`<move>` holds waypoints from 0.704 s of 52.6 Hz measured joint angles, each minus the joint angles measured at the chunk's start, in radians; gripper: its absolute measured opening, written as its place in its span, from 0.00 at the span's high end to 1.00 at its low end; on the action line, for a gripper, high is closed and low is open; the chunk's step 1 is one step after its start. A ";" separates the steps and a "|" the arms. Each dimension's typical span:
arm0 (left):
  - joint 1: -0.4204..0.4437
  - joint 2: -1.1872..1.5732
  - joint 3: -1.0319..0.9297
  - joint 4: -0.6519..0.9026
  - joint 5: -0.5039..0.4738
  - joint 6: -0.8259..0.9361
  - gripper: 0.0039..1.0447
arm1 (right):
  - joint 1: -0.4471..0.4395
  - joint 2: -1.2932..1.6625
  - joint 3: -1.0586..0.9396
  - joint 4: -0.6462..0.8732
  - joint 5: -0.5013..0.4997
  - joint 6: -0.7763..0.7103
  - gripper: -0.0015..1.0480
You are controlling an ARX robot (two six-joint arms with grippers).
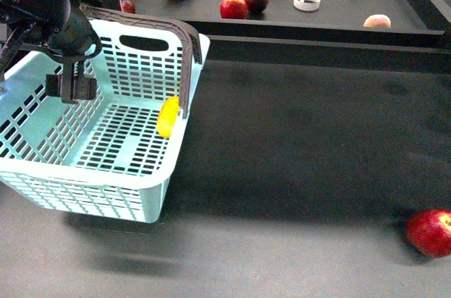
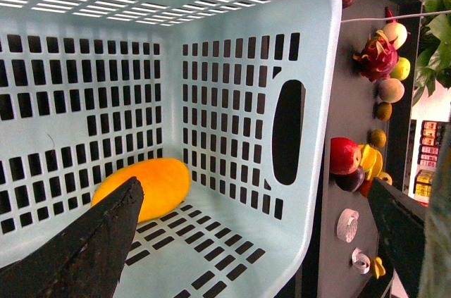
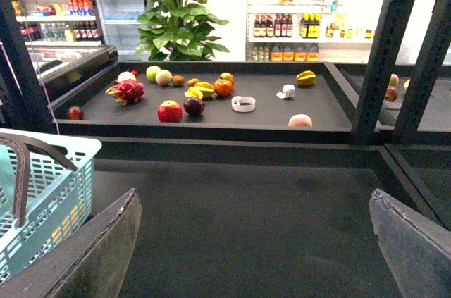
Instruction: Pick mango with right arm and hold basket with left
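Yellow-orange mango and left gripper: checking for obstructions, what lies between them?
Only bare basket floor separates the mango from the open left gripper, per the left wrist view.

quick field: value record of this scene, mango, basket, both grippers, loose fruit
mango: lying inside the basket on its floor, against a side wall
basket: light blue, slotted walls, grey handle raised, on the dark table
left gripper: open, over the basket's inside, holding nothing
right gripper: open, empty, above bare table, apart from the basket
red apple: alone on the table at the near right
back tray: holds assorted fruit
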State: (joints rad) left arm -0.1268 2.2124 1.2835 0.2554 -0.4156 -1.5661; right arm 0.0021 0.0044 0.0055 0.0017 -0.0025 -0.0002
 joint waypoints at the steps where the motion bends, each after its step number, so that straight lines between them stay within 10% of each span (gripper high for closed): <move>1: 0.000 0.000 0.000 0.001 0.001 0.000 0.08 | 0.000 0.000 0.000 0.000 0.000 0.000 0.08; 37: -0.008 -0.072 -0.002 0.039 0.010 -0.003 0.08 | 0.000 0.000 0.000 0.000 0.000 0.000 0.08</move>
State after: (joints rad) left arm -0.1345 2.1403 1.2812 0.2947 -0.4053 -1.5688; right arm 0.0021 0.0044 0.0055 0.0017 -0.0025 -0.0002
